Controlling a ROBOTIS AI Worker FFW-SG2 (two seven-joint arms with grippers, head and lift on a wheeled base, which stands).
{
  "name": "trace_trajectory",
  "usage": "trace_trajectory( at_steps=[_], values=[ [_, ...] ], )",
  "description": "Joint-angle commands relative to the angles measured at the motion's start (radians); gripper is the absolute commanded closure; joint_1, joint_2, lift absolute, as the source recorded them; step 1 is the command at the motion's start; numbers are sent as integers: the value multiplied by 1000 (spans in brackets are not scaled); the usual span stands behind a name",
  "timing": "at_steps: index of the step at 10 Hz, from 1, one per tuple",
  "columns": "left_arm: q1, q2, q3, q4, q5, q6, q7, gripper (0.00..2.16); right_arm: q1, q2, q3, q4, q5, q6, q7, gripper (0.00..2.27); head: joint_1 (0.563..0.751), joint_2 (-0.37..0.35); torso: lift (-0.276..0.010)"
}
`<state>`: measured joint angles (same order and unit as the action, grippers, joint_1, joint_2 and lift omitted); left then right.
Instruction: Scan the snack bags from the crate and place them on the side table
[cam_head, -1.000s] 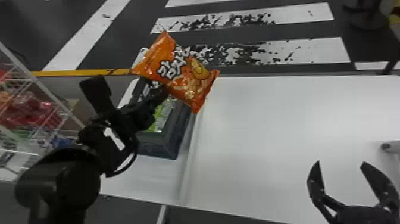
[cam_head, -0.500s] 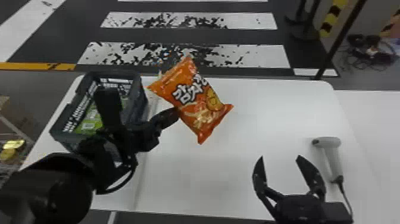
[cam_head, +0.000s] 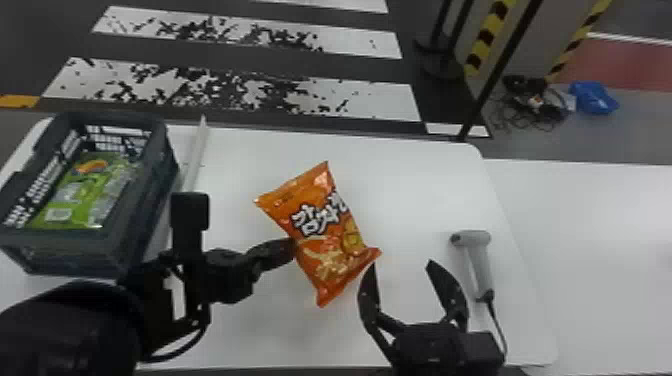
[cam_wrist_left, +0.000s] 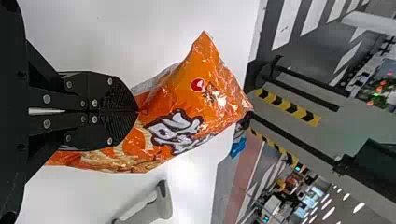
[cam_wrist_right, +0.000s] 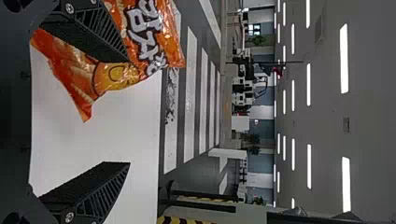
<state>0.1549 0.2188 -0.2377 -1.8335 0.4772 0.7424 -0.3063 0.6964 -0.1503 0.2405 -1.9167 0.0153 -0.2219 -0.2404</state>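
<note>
Snack bag up over the white counter, and our left claw has it by the side! Our two fingers are closed together on the orange wrapper, printed face toward our head camera, the whole bag on a slant. Across from it, our right claw stands wide open with nothing between its fingers; one fingertip sits very near the bag's lower corner, and whether they touch we can't tell.

Now the edges. On our left, the dark crate sits close to the counter's far left corner, green bags lying inside, and our left arm crosses by its near corner. A pale strip runs just beside the crate, between it and our bag. Off to the right lies the grey scanner, near the counter's right edge, its cable trailing toward us and passing close by our right claw. Open white surface stretches from the bag to the far edge, and more of it between bag and scanner. Past the right edge, a second white counter carries on.
</note>
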Motion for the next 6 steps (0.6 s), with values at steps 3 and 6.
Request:
trace_trajectory(
  at_steps=[3,6],
  values=[
    [-26,-1,-81,68,-45,-62,33,117,0,2,0,2,0,-3,0,97,695,-205,-50],
    [-28,7,-83,68,-101,-130,42,29,-2,3,0,5,-2,-3,0,97,695,-198,-50]
  ],
)
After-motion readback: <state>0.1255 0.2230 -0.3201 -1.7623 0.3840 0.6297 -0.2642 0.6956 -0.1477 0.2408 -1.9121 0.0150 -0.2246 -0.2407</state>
